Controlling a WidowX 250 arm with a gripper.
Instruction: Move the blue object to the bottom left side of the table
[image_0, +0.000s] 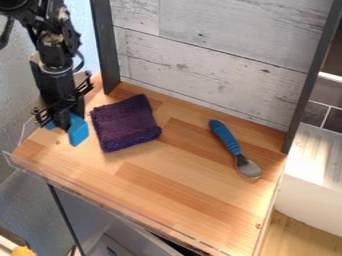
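In the camera view, I am hanging in the upper left of the frame as the black gripper (63, 124), pointing down at the left part of the wooden table (174, 170). The blue object (79, 132) is sitting right at my tip, with blue showing on both sides of me. I am clamping it, but cannot tell whether it is touching the wood. Just to its right, the purple cloth (125, 123) is lying folded; well apart, right of centre, the blue-handled spoon (226, 137) is resting aslant.

I am judging the step in hand as carrying the held blue object towards the table's near left corner, lower in the frame. For that I am wanting an even hold and only a slight lift, keeping away from the cloth so nothing is snagging. The clear guard (40, 172) is running along the near edge, so I am planning a short, slow path, stopping inside it and lowering the piece flat before releasing.
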